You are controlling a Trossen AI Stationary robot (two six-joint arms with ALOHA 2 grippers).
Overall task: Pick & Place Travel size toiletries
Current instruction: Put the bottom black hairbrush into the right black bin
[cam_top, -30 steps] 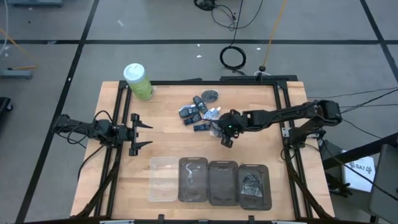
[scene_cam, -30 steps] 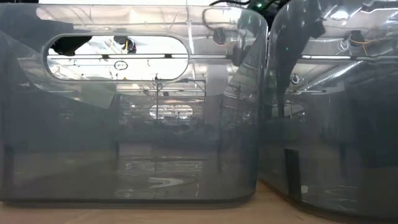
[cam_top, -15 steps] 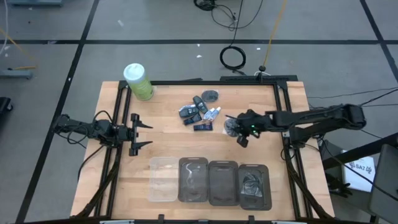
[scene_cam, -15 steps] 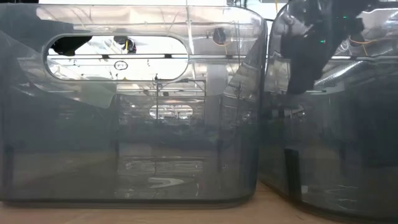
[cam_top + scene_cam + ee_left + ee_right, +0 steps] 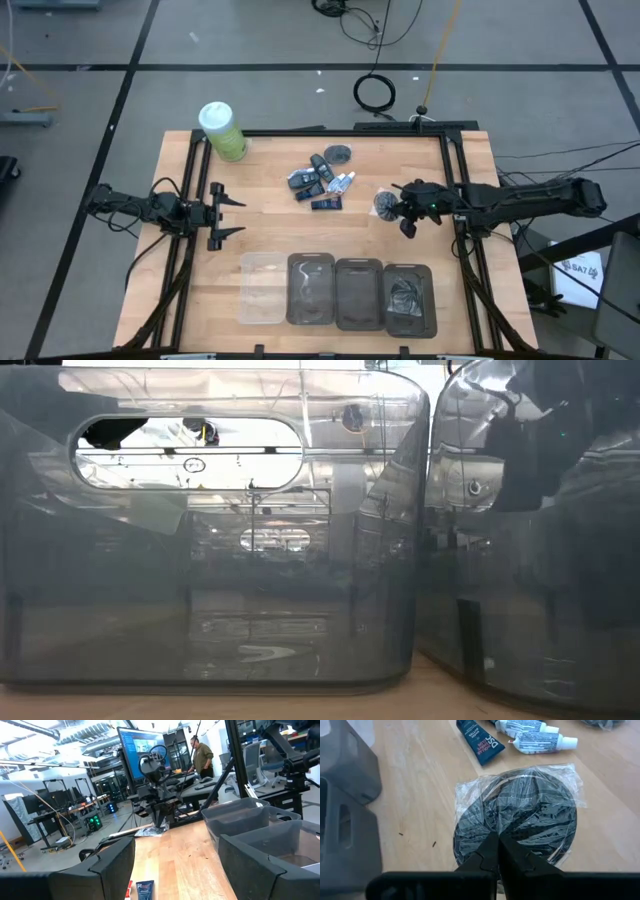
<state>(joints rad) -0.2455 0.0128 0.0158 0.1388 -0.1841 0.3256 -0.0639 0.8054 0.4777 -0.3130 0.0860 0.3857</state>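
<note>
The right pincer (image 5: 393, 208), pinching a bagged black disc (image 5: 517, 830), carries it toward the right rail; release there comes next. Toiletries (image 5: 322, 185) lie mid-surface. Left pincer (image 5: 228, 215) waits spread.

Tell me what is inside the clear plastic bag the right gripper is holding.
The bag in the right gripper holds a flat, round coil of something black. Glare and the gripper hide what it is; under it lies the bare table.

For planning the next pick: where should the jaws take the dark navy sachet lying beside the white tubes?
Probably grip the dark navy sachet across its narrow width, mid-length, from straight above: it lies flat on the table, long edges free, white tubes near one corner.
</note>
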